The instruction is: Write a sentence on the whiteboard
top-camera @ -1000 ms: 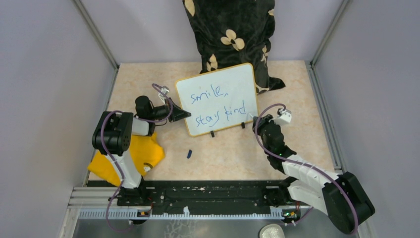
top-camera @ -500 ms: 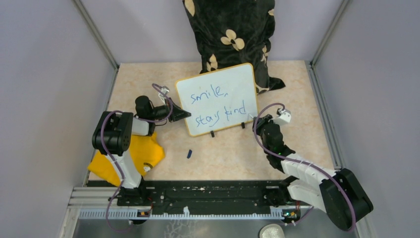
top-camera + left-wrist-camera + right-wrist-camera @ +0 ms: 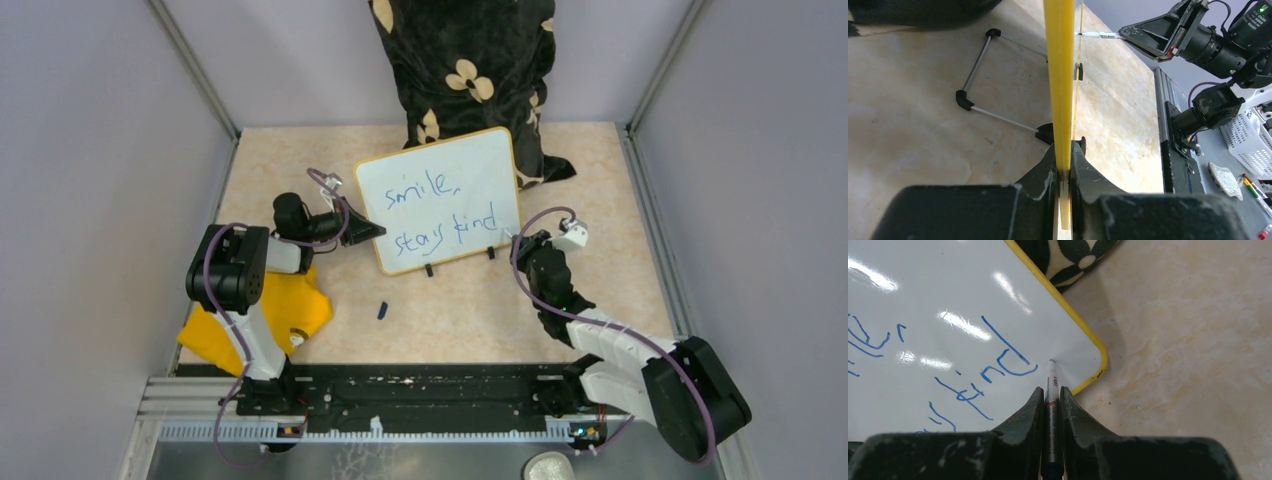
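Note:
The whiteboard (image 3: 470,165) stands tilted on its two black feet at the table's middle, with a yellow rim. The sentence (image 3: 430,212) in blue marker reads "smile, stay kind" in two lines. My left gripper (image 3: 372,231) is shut on the board's left edge, seen as a yellow strip (image 3: 1060,75) between the jaws. My right gripper (image 3: 518,243) is shut on a white marker (image 3: 1050,390), whose tip touches the board (image 3: 948,300) near its lower right corner, just past the last word (image 3: 998,365).
A black blanket with cream flowers (image 3: 470,70) hangs behind the board. A yellow cloth (image 3: 262,315) lies under the left arm. A small blue pen cap (image 3: 382,311) lies on the table in front of the board. Grey walls enclose the table.
The right arm's elbow has shifted slightly to the left; the marker tip stays at the board's lower right corner. The left arm has not moved.

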{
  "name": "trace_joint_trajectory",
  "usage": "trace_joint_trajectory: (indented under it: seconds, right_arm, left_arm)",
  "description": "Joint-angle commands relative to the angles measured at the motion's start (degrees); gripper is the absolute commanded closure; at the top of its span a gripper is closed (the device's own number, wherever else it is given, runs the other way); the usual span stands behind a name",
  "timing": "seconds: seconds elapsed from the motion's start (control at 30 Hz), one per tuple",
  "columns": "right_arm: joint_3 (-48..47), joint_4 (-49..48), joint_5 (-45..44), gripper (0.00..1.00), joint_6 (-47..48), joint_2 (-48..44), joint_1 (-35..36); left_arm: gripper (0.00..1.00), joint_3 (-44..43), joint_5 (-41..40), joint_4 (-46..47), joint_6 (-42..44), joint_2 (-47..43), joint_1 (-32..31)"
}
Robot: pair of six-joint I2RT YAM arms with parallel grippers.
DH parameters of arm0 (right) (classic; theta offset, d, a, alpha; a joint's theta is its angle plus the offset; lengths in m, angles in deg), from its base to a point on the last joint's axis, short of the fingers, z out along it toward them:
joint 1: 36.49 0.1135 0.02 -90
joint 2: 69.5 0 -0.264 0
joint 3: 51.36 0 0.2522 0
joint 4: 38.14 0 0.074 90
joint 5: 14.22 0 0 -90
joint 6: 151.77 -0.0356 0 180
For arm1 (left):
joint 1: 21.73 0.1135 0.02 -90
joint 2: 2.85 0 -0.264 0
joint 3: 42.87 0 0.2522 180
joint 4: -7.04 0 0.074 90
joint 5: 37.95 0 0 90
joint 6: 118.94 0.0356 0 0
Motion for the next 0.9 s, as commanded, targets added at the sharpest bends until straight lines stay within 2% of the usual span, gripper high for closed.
trace_joint_trajectory:
  seconds: [0.0, 0.57, 0.87]
  right_arm:
    - [-2.18, -2.33, -0.43, 1.00, 0.30, 0.07, -0.44]
    - [-1.05, -0.42, -0.33, 1.00, 0.00, -2.00, -0.49]
    - [-4.30, 5.40, 2.51, 1.00, -0.16, -8.70, -0.43]
  left_arm:
    - [1.00, 0.25, -4.56, -5.75, 4.46, 3.03, -0.74]
    - [1.00, 0.21, -4.58, -5.98, 4.54, 3.03, -0.85]
    - [1.00, 0.37, -4.69, -6.01, 4.63, 2.90, -0.83]
